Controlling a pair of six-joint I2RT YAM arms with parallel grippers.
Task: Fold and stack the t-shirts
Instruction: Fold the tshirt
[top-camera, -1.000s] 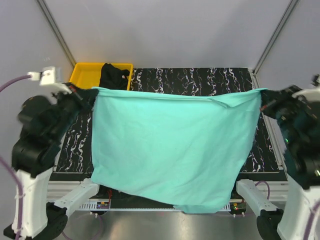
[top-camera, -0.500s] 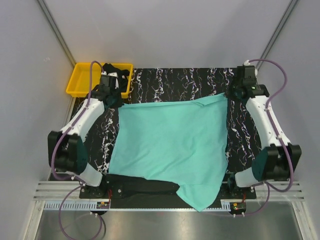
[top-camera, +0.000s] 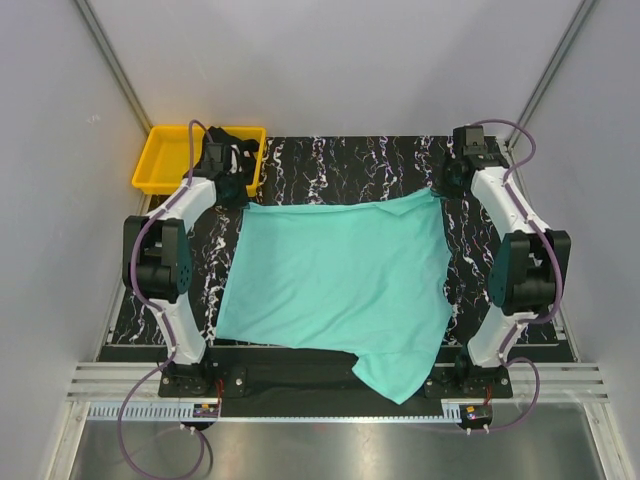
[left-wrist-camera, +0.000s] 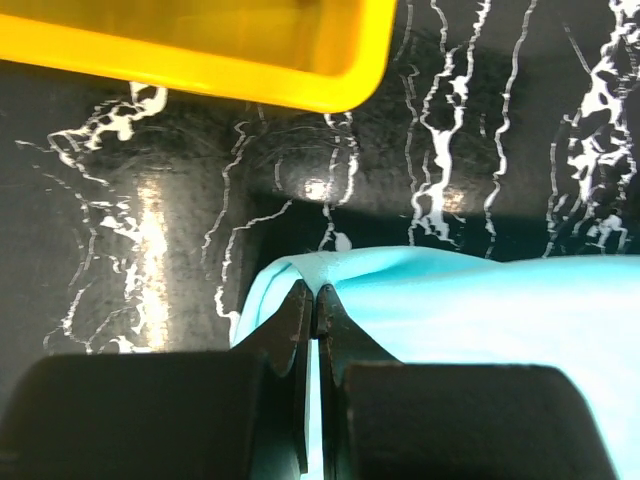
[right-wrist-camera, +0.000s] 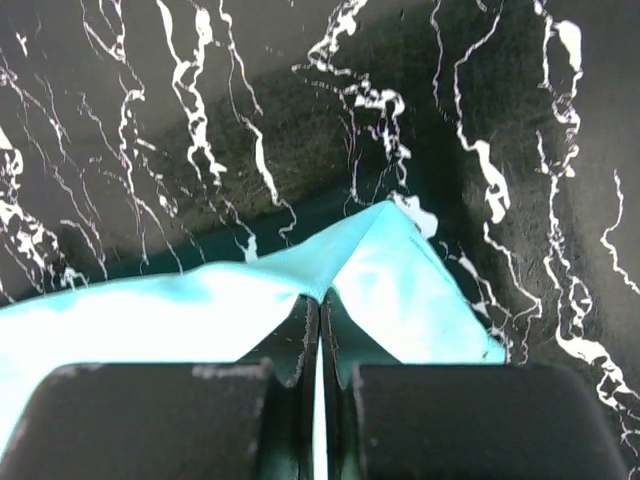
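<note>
As our left fingers (left-wrist-camera: 288, 335) and right fingers (right-wrist-camera: 296, 342) clamp the far corners of the shirt (top-camera: 340, 275), we should lay it taut and flat.

Left tool (left-wrist-camera: 313, 293) clamped tight, right tool (right-wrist-camera: 320, 301) likewise, both extended far forward, seemingly low

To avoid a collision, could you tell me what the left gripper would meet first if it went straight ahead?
Most likely the yellow tray, its near wall by the corner: the left gripper, shut on the teal shirt, points at it across bare table. Depth is unclear, so it might clear the rim.
</note>
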